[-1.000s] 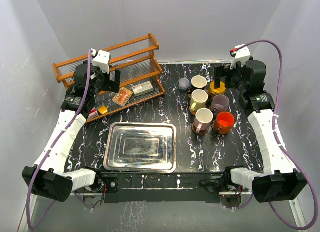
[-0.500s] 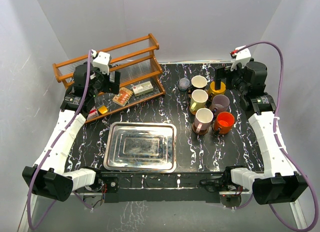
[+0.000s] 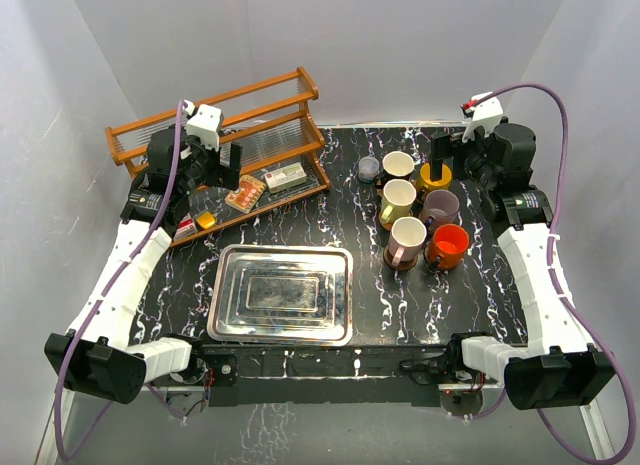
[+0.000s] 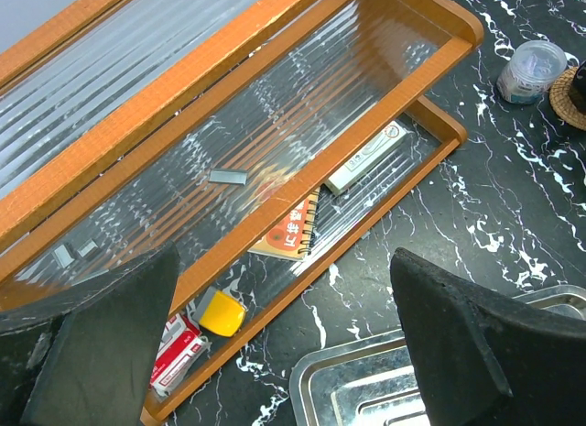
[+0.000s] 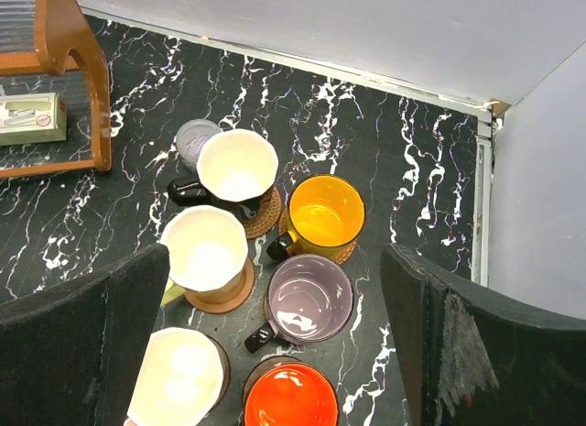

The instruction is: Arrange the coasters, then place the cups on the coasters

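Left gripper [image 3: 222, 165]: hangs at about 10 o'clock of the table [image 3: 480, 285], over the wooden rack [image 3: 305, 88]; fingers spread wide apart, nothing between them.
Rack contents: in the left wrist view, an orange notebook [image 4: 293, 226], a white box [image 4: 366, 156] and a small yellow block [image 4: 222, 311] lie on the lower shelf.
Tray [image 3: 283, 251]: a steel tray at about 7 o'clock of the table, long axis running 9 to 3 o'clock.
Pot [image 3: 369, 167]: a small grey-blue pot just beside the cluster, at its 10 o'clock corner.
Cups [image 3: 420, 205]: six mugs packed two wide and three deep at about 2 o'clock of the table; the block's long axis runs 12 to 6 o'clock.
Left column, far to near: cream mug [image 3: 398, 165], olive-yellow mug [image 3: 398, 197], pale pink mug [image 3: 407, 235].
Right column, far to near: yellow mug [image 3: 436, 173], mauve mug [image 3: 441, 205], red-orange mug [image 3: 446, 245].
Posture: all upright, mouths up.
Handles: those that show point toward about 7 o'clock in the top view.
Coasters [image 5: 265, 217]: discs peek out under the mugs; a woven edge shows beneath the cream and yellow ones, a smooth reddish one beneath the olive-yellow.
Right gripper [image 3: 450, 150]: hangs at the cluster's 1 o'clock, above the yellow mug; fingers wide apart, clear of every mug.
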You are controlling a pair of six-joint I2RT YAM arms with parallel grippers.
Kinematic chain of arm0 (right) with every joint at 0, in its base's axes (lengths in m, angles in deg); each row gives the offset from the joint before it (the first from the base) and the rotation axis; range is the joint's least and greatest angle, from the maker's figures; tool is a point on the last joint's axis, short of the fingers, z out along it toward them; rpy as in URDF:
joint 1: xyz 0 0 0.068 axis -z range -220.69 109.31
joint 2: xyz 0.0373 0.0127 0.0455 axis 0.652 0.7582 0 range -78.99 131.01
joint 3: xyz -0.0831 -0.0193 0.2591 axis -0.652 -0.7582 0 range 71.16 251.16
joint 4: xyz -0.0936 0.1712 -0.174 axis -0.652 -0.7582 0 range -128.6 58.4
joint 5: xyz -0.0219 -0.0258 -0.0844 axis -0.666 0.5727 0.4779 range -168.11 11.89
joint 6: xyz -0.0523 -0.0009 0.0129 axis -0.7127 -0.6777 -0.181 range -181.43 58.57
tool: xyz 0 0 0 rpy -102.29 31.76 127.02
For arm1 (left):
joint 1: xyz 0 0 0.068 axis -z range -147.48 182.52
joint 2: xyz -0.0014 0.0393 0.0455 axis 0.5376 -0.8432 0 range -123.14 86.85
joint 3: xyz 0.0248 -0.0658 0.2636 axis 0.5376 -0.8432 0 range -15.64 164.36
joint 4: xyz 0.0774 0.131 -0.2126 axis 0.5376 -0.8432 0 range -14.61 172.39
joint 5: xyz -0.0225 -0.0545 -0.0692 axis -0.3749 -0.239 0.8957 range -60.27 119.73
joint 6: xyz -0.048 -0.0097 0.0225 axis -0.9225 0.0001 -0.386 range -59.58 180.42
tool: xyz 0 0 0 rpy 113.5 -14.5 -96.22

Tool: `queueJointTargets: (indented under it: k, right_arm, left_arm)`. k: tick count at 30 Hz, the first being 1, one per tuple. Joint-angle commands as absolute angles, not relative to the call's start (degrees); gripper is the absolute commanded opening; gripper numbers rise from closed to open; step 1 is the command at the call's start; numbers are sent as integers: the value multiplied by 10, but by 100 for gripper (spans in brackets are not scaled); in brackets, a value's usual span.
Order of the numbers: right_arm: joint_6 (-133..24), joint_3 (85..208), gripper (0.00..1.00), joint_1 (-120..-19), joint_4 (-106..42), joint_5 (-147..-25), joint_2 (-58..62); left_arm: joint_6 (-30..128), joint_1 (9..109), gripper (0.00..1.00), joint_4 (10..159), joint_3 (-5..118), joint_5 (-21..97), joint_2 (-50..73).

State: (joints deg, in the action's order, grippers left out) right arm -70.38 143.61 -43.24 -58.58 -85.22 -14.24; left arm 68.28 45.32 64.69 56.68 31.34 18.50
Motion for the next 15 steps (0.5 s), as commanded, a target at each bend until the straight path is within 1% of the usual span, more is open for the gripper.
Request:
queueJointTargets:
  k: [1, 15]
  right_arm:
    - [-711, 1443, 98, -430, -571, -858, -156]
    - [-712, 1438, 99, -429, -569, -861, -157]
  left_arm:
    - [686, 448, 99, 649, 583, 326, 204]
    - [686, 448, 99, 653, 576, 326, 203]
